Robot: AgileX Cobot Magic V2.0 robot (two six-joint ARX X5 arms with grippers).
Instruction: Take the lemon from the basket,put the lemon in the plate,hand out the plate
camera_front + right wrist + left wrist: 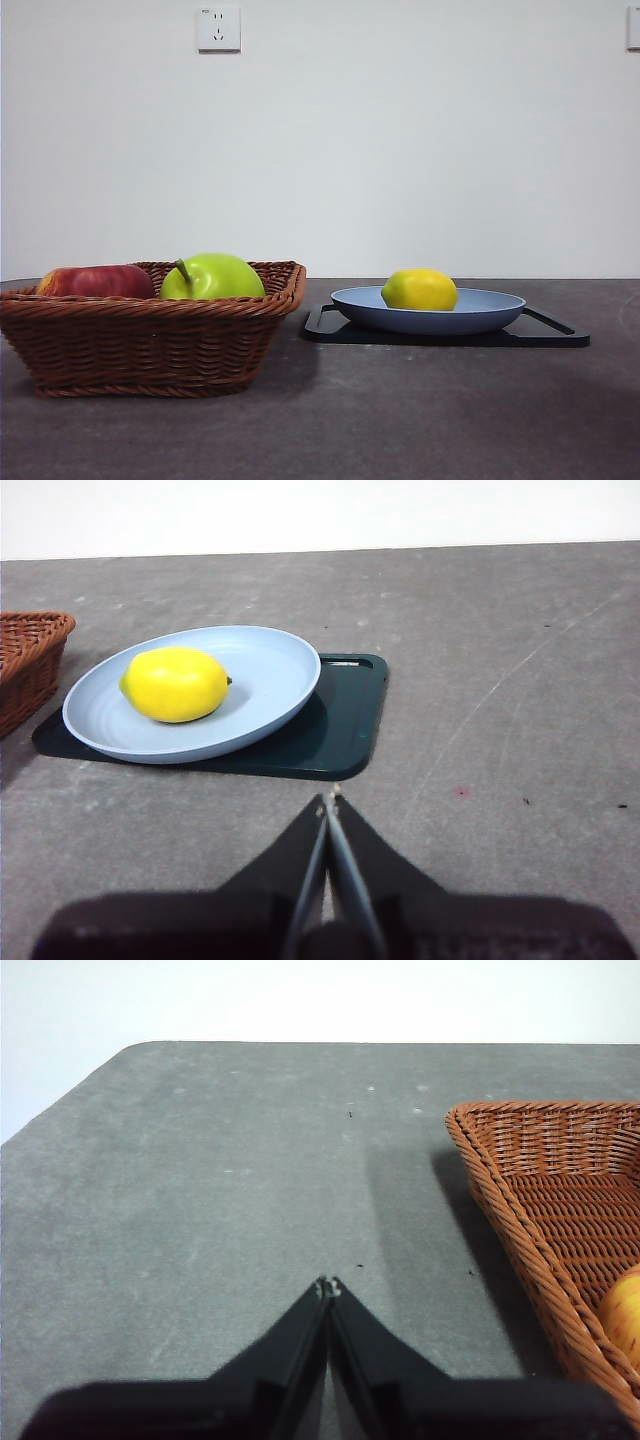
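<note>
Your right gripper (330,802) hangs with jaws together over bare bench (500,730), short of the tray (345,720). On that tray sits the plate (270,670), holding the lemon (175,684). Your left gripper (328,1286), also closed, hovers over open bench beside the basket (520,1220), which holds a green apple (212,276) and a red apple (96,281).

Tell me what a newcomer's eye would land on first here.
The yellow lemon stands out, lying in the blue-grey plate, which sits on a black tray. Next comes the bright green apple in the wicker basket, beside a red apple. Both grippers, left and right, are shut above bare table, holding nothing.
</note>
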